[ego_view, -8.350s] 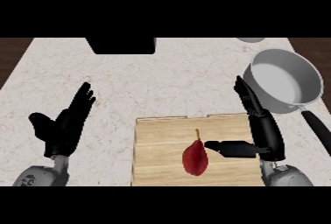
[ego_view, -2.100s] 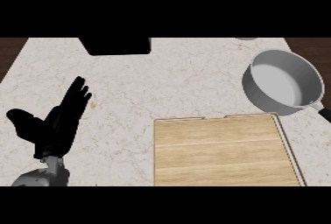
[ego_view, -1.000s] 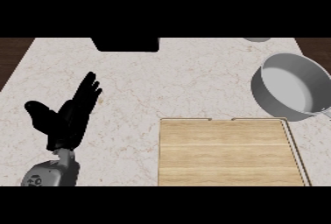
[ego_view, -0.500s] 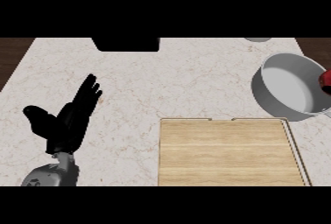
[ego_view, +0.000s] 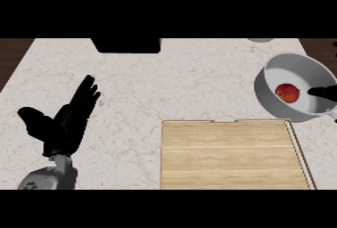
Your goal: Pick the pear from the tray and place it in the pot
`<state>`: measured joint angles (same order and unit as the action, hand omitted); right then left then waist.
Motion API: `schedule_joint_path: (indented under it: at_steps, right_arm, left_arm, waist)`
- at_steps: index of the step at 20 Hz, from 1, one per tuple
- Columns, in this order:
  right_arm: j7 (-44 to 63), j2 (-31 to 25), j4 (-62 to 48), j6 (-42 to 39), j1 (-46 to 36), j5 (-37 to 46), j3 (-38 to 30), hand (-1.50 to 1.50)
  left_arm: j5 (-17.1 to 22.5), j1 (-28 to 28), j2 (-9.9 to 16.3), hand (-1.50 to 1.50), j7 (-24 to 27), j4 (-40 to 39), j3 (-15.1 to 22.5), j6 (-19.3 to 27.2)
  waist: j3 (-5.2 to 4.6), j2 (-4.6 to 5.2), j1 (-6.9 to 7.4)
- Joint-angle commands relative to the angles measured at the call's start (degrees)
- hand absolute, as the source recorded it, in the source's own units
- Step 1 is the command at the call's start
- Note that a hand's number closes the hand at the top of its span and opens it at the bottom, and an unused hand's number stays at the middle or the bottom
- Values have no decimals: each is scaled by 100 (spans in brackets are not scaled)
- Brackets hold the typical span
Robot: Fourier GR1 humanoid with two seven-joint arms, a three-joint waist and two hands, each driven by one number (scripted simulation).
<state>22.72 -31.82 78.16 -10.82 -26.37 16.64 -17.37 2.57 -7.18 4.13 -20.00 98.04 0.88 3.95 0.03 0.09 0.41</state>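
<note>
Pear (ego_view: 287, 92): lying inside the pot (ego_view: 271, 93).
Right hand (ego_view: 324, 92): showing only a dark tip over the pot; grasp unclear.
Left hand (ego_view: 63, 125): resting, fingers straight, left of the tray (ego_view: 227, 156).

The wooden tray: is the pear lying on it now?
No. The wooden tray is bare, and the red pear sits inside the grey pot.

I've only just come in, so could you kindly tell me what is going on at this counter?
The red pear now lies inside the grey pot at the counter's right. A black bit of the right robot hand shows over the pot at the view's edge; its fingers cannot be made out. The wooden tray holds nothing. The left robot hand rests open at the left.
</note>
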Motion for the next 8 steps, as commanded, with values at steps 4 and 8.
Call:
schedule_joint_path:
  at_steps: [4,8]
  right_arm:
    - [-982,193,-354,1195,-262,-310,-1013,-150]
    - [-1261,-231,-720,1169,-119,-719,-1725,-150]
  left_arm:
    - [13,-89,35,0,103,-188,-77,-47]
    - [78,67,110,0,384,-335,-163,-208]
  waist:
    - [3,5,-16]
    - [0,1,-46]
